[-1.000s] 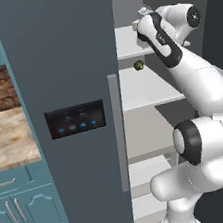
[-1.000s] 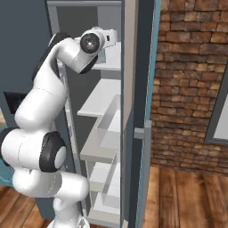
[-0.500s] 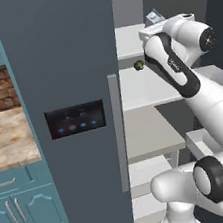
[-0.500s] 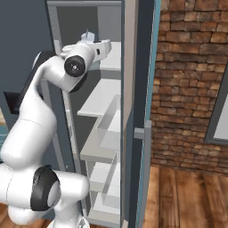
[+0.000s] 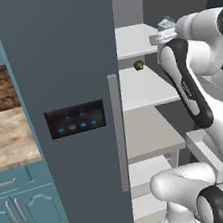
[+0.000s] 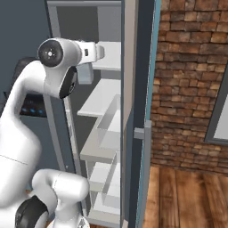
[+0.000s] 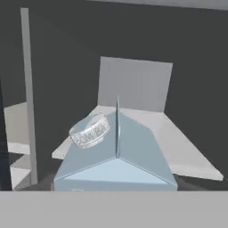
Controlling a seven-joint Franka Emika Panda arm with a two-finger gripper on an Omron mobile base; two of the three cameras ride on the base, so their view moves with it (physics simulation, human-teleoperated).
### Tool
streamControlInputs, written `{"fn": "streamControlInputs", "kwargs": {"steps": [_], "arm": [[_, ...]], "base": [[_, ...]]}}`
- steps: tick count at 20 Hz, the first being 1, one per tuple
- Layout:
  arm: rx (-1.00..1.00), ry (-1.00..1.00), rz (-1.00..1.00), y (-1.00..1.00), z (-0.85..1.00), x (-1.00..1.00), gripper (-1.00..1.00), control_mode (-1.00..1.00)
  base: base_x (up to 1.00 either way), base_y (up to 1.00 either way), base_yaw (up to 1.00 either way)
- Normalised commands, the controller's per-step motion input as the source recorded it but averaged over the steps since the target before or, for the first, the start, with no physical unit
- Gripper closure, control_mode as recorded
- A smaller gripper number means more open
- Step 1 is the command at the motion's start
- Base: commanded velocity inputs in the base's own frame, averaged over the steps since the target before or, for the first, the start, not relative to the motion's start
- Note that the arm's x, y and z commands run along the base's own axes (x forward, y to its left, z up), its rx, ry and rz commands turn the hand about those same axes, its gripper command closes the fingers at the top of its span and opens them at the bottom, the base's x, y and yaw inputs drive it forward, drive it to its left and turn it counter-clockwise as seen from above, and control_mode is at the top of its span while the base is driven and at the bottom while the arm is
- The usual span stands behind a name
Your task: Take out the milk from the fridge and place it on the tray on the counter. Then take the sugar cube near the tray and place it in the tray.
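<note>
1. Your milk (image 7: pixel 116 162) is off the top shelf (image 5: pixel 135 39) of the open fridge (image 5: pixel 61 65), held in the hand.
2. You can tell from these views that the jaws grip it.

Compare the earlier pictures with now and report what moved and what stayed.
The arm swung toward the right of the left base view and back out of the fridge, carrying the milk away from the top shelf. The tool grips the carton. The small green item and the shelves stayed put.
</note>
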Motion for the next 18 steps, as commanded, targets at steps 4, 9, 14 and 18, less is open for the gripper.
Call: {"fn": "streamControlInputs", "kwargs": {"steps": [4,9,14,18], "arm": [[0.0,0.26,-0.08,0.02,-0.19,-0.74,1.0,-1.0],[0.0,0.05,-0.04,0.0,-0.56,-0.87,1.0,-1.0],[0.06,-0.04,-0.01,0.07,-0.61,-0.6,1.0,-1.0],[0.05,-0.29,0.0,0.18,-0.54,-0.19,1.0,-1.0]], "base": [[0.0,0.0,0.0],[0.0,0.0,0.0],[0.0,0.0,0.0],[0.0,0.0,0.0]]}}
